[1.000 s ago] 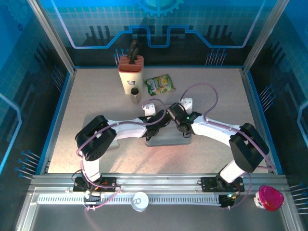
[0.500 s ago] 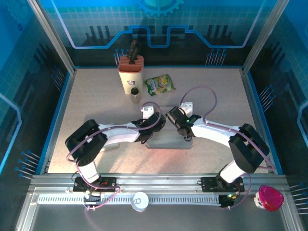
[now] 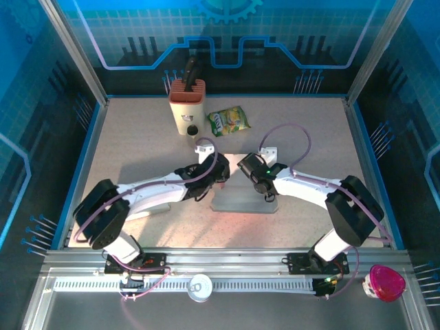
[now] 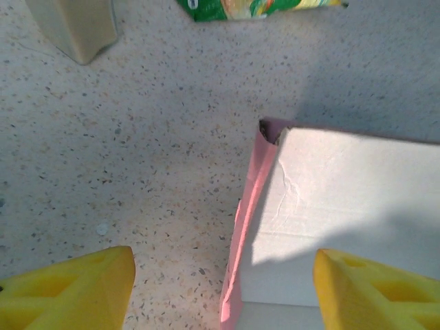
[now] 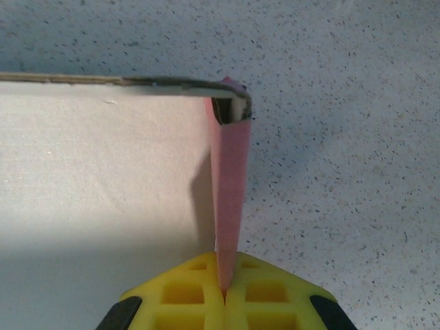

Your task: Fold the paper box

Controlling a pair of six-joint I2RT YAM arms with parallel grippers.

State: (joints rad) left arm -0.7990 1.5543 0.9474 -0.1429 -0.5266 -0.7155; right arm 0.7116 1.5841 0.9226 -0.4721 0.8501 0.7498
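Note:
The paper box [image 3: 240, 201] lies at the table's middle, white inside with pink outer walls. In the left wrist view my left gripper [image 4: 223, 269] is open. Its yellow fingers [image 4: 69, 289] stand on either side of the box's raised pink left wall [image 4: 242, 227] without touching it. The white inner floor [image 4: 350, 185] shows to the right. My right gripper [image 5: 223, 292] is shut on the upright pink right wall [image 5: 230, 179], pinched near its top edge. From above, the left gripper [image 3: 217, 177] and right gripper [image 3: 260, 183] sit at opposite ends of the box.
A knife block [image 3: 187, 104], a small dark jar [image 3: 192, 131] and a green snack bag [image 3: 229, 121] stand behind the box. A pink-lidded container [image 3: 383, 282] and a round tin [image 3: 201, 287] rest by the front rail.
My left gripper has opened from shut and shifted slightly toward the back, its elbow swinging out to the left. The right gripper has kept its pinch on the box wall.

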